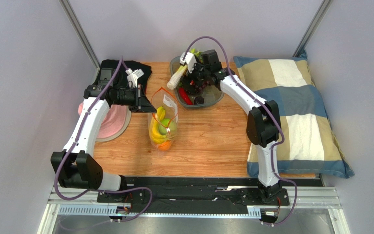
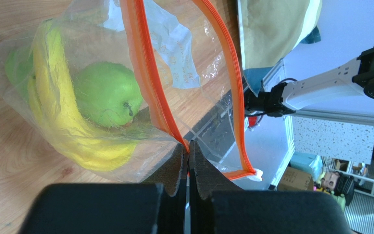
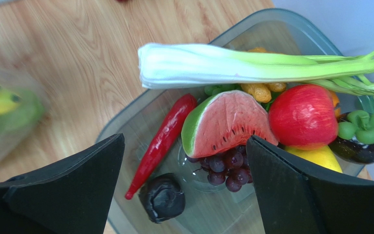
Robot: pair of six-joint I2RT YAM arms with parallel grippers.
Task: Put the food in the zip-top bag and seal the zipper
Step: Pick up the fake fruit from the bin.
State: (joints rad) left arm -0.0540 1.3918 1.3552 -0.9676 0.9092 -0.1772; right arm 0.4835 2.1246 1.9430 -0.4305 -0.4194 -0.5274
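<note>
Left hand (image 2: 189, 152): pressed together, pinching the bag (image 1: 164, 122) at its zipper (image 2: 150, 83), left side of the mouth.
Right hand (image 3: 185, 141): spread wide, holding nothing, hanging over the tray (image 3: 267, 19) with the watermelon slice (image 3: 225, 122) between its fingers in the wrist view.
Bag: on the tabletop (image 1: 213, 141), left of centre, mouth towards the far side.
Zipper: unsealed, its two orange strips bowed well apart; white slider (image 2: 257, 173) at one end.
In the bag: banana (image 2: 57, 97), green apple (image 2: 107, 95) and, at the near end, an orange (image 1: 163, 144).
Label (image 2: 174, 44): white, on the bag's clear film near the mouth.
Tray: grey, at the far edge of the tabletop, right of the bag.
In the tray: watermelon slice, leek (image 3: 233, 63) lying across the rim, red chilli (image 3: 162, 139), grapes (image 3: 225, 170), red apple (image 3: 302, 116), plus other toy food.
Pillow (image 1: 296, 112): checked, right of the tabletop.
Far left: a black cloth (image 1: 125, 68) and a pink round thing (image 1: 113, 122), partly hidden behind the left arm.
</note>
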